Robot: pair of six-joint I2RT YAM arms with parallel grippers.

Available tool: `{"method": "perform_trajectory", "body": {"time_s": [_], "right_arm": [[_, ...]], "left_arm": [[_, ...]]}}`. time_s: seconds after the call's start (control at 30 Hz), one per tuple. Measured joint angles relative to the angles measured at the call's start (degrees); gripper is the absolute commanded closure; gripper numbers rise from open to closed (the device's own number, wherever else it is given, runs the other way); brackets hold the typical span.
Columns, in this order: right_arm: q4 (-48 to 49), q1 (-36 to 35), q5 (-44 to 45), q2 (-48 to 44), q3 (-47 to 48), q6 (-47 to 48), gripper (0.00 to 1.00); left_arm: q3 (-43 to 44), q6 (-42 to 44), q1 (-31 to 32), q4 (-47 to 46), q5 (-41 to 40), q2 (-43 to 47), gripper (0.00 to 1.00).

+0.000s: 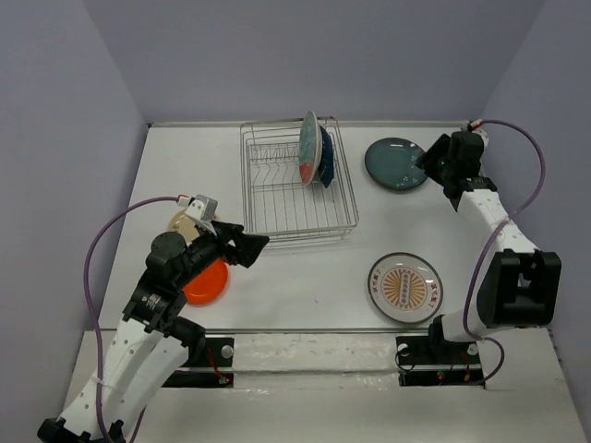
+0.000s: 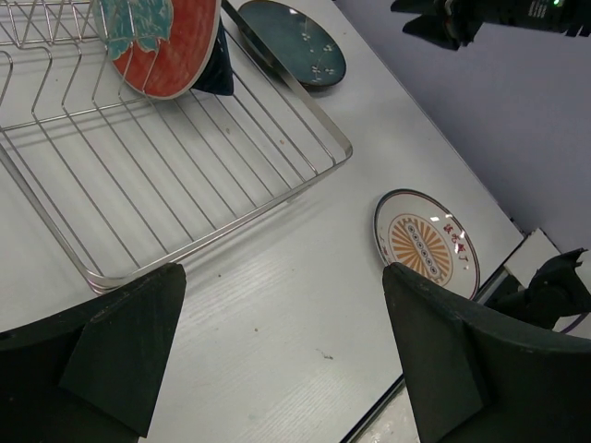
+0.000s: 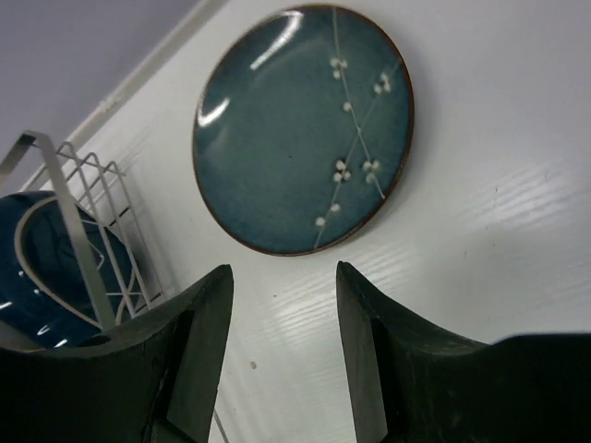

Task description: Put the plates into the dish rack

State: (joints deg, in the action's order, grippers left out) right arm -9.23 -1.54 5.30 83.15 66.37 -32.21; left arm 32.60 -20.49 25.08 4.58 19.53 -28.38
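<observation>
Right gripper (image 3: 284,269), jaws parted and empty, hovers just short of the round dark teal-grey plate (image 3: 300,129) lying flat beside the silver wire dish rack (image 3: 74,231).

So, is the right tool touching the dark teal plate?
Apart. In the left wrist view the right tool hangs clear of the dark teal plate, with white table between them.

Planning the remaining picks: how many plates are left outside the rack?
4: teal-grey plate right of the dish rack, sunburst plate at near right, orange plate and cream plate at left, both partly hidden under the left arm.
</observation>
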Motion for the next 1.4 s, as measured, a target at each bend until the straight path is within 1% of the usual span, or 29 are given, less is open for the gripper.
{"method": "perform_trajectory", "body": {"time_s": [0.1, 0.27, 0.47, 0.67, 0.9, 0.97, 1.07, 1.1, 1.13, 1.17, 1.3, 1.4], "right_arm": [[4.1, 6.7, -8.4, 3.5, -5.5, -4.3, 0.46], [10.4, 10.6, -16.6, 9.2, -8.3, -10.1, 0.46], [17.5, 13.6, -18.3, 17.1, -8.9, -15.2, 0.46], [21.4, 13.9, -19.3, 24.4, -9.0, -19.3, 0.46], [29.7, 14.0, -23.9, 31.3, -7.1, -25.8, 0.56], [32.2, 14.0, -25.2, 32.7, -6.9, -27.6, 0.6], [35.0, 14.0, -26.6, 34.8, -6.4, -30.1, 0.7], [35.9, 14.0, -26.9, 35.6, -6.2, -30.9, 0.83], [36.8, 14.0, -27.2, 36.3, -6.1, -31.8, 0.92], [37.8, 14.0, -27.5, 36.9, -6.1, -32.2, 0.93], [39.5, 14.1, -27.6, 37.5, -6.7, -34.8, 0.93], [39.3, 14.1, -26.1, 35.1, -8.9, -34.2, 0.93]], "left_arm": [[0.0, 0.0, 0.0, 0.0, 0.0, 0.0, 0.01], [0.0, 0.0, 0.0, 0.0, 0.1, -0.1, 0.01], [0.0, 0.0, 0.0, 0.0, 0.0, -0.5, 0.01], [0.0, 0.0, 0.0, 0.0, 0.0, -1.4, 0.01], [0.0, 0.0, -0.1, 0.0, 0.0, -1.9, 0.01], [0.0, 0.0, -0.1, 0.0, 0.1, -2.1, 0.01], [0.0, 0.0, -0.4, 0.0, 0.1, -2.6, 0.01], [0.0, 0.0, -0.4, 0.0, 0.1, -2.6, 0.01], [0.0, 0.0, -0.5, 0.0, 0.1, -2.7, 0.01], [0.0, 0.0, -0.5, 0.0, 0.0, -2.8, 0.01], [0.0, 0.0, -0.8, 0.0, 0.0, -3.3, 0.01], [0.0, 0.0, -0.8, 0.0, 0.1, -3.4, 0.01]]}}
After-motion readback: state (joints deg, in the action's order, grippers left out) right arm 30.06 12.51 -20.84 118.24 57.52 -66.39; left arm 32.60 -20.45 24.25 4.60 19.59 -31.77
